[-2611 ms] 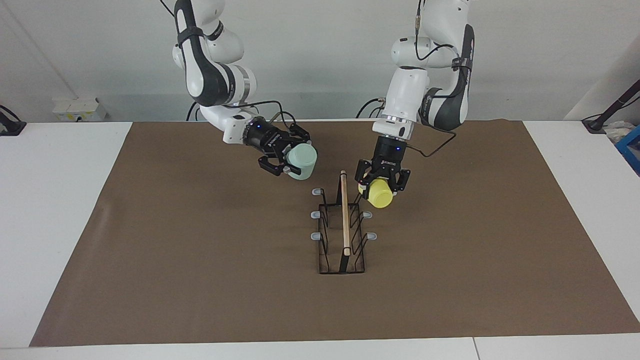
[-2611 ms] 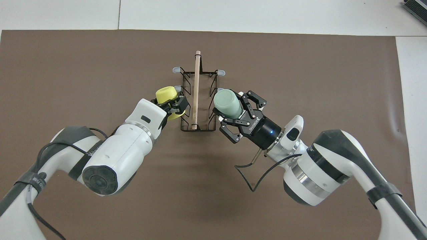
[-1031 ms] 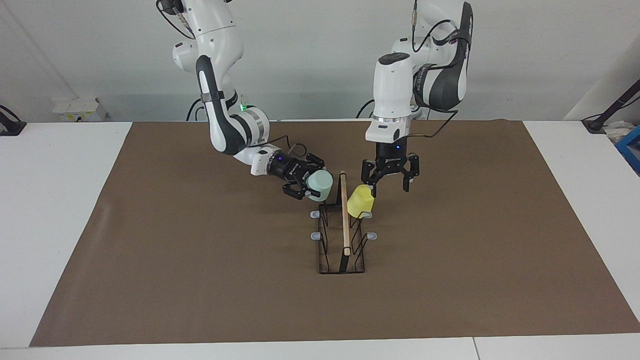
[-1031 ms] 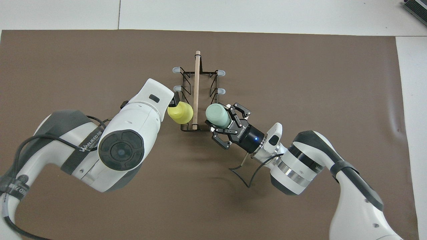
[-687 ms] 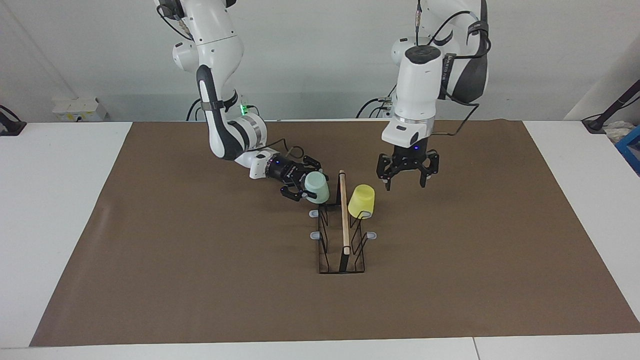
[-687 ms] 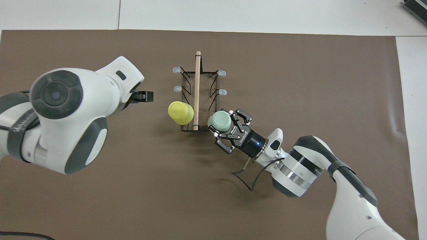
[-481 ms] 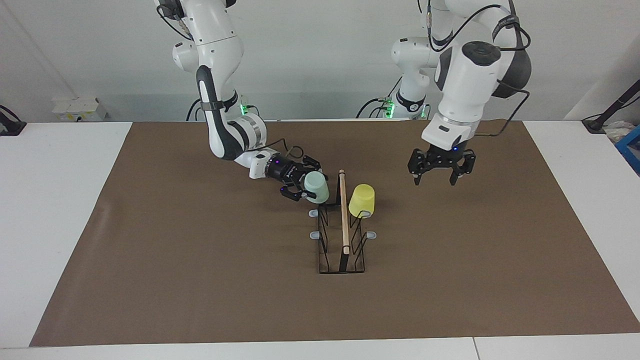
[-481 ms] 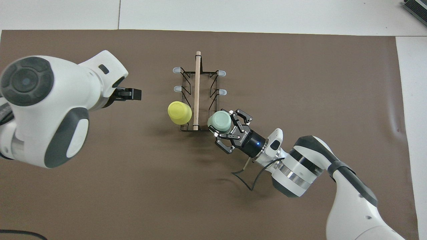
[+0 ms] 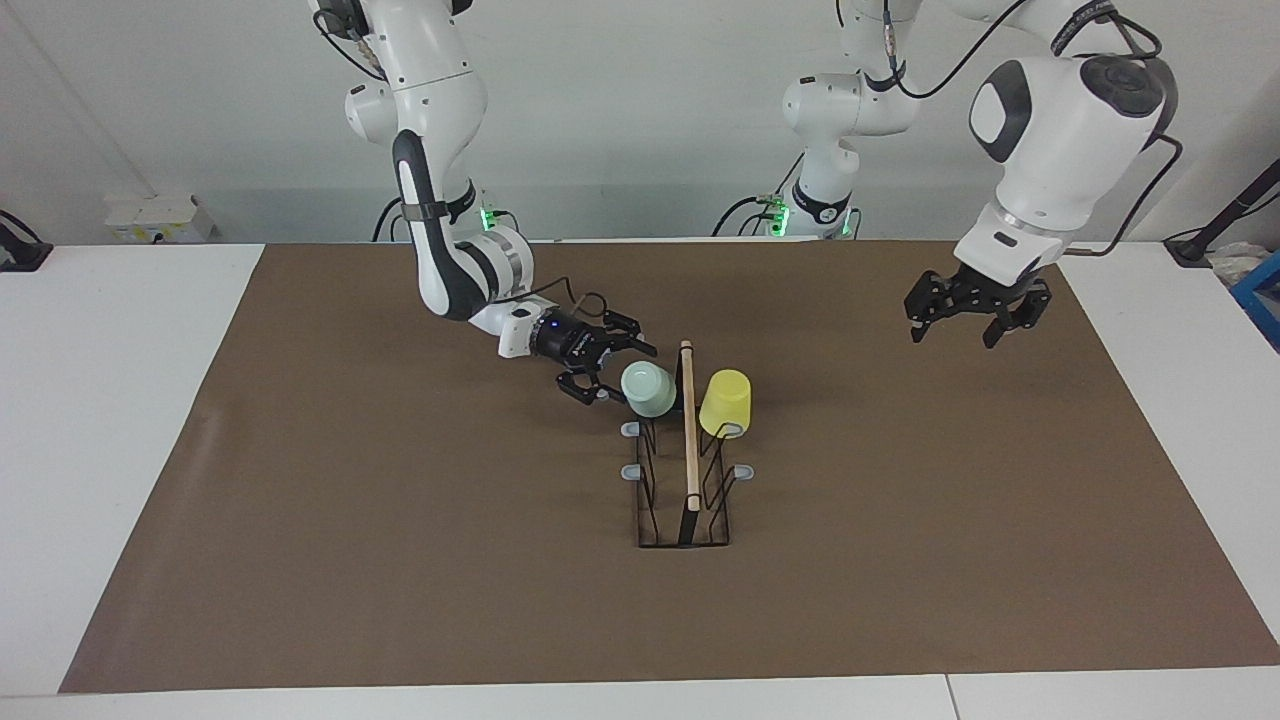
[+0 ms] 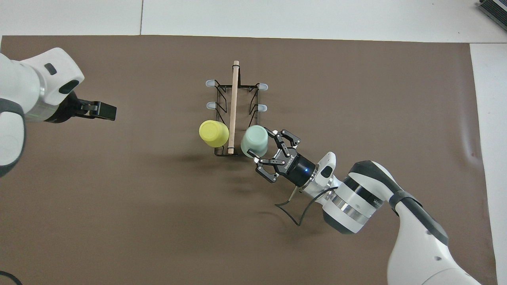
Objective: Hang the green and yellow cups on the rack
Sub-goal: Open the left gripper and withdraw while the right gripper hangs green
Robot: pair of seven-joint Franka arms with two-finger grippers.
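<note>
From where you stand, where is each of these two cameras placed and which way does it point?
Facing view: high across the table, looking at the robots; both arms show, cut off by the top edge, the right hand beside the green cup, the left hand raised toward its own end.
Overhead view: above the robots' end, looking steeply down and forward; the right arm's forearm and the left arm's wrist show.
Shared: the rack, the green cup and the yellow cup on its nearest pegs, both hands.
</note>
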